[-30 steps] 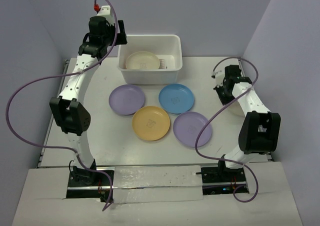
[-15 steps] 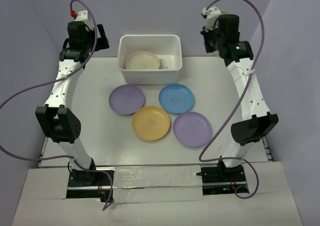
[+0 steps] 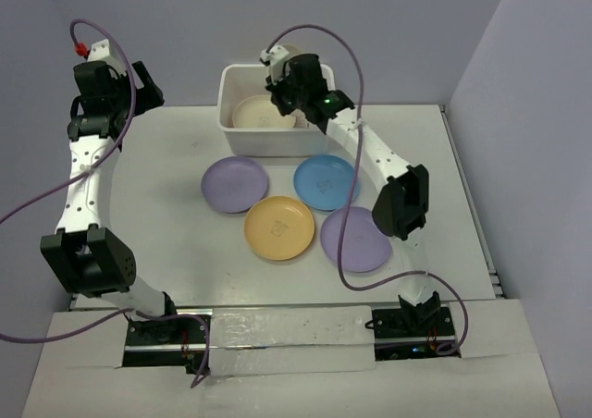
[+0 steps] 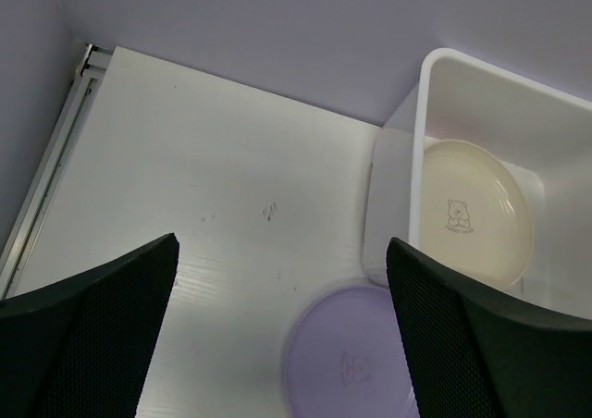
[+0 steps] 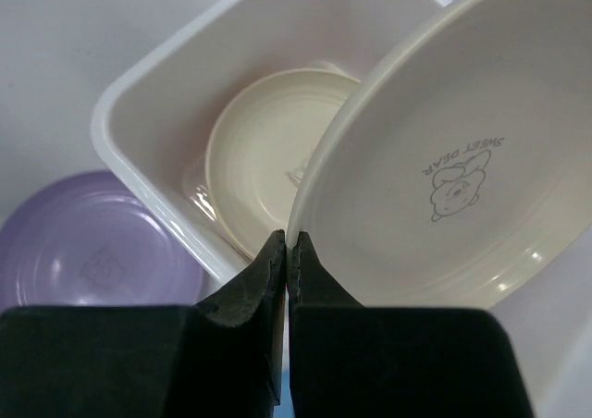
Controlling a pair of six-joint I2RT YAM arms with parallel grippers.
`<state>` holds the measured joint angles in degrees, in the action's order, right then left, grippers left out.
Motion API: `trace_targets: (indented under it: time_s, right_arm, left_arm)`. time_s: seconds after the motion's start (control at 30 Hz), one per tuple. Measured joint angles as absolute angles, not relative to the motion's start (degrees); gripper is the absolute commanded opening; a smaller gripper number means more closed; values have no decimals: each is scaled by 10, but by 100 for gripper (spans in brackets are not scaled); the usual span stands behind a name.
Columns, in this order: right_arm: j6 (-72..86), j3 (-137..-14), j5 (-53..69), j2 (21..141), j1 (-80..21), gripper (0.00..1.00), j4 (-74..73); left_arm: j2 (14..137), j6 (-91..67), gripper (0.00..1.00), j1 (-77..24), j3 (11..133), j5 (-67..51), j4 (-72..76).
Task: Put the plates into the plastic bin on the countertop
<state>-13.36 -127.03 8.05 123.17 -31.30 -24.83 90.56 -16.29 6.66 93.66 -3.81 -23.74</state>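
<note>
My right gripper (image 3: pixel 282 70) hangs over the white plastic bin (image 3: pixel 225 127), shut on the rim of a cream plate (image 3: pixel 286 55). In the right wrist view the closed fingertips (image 5: pixel 288 252) pinch that tilted plate (image 5: pixel 444 159) above the bin (image 5: pixel 166 48), where another cream plate (image 5: pixel 259 173) lies flat. On the countertop lie two purple plates (image 3: pixel 235 184) (image 3: pixel 354 239), a blue plate (image 3: pixel 326 181) and a yellow-orange plate (image 3: pixel 279 227). My left gripper (image 3: pixel 146 87) is open and empty, high to the left of the bin. Its view shows the bin (image 4: pixel 421 159) and a purple plate (image 4: pixel 347 362).
Pale lavender walls close in the countertop at the back and sides. The bin stands against the back wall. A metal rail (image 4: pixel 55 159) runs along the countertop's left edge. Purple cables loop off both arms.
My right arm has swung from the right side across to above the bin, carrying the cream plate. My left arm has drawn back leftward, away from the bin.
</note>
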Motion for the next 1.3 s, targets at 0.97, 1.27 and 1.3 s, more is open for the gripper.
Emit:
trace_targets:
  time_s: [0.97,1.27,1.3]
  right_arm:
    - [-125,-1382,57,1339,-391,90,-171]
    - [-79,-1226,62,1090,-360,95,-193]
    - [-73,-1205,62,1061,-344,96,-199]
  left_arm:
    - [809,-164,92,102,774,-86,-230]
    - [876,-184,79,104,649,-183,-215]
    - [898,-187,78,103,648,-190,-212]
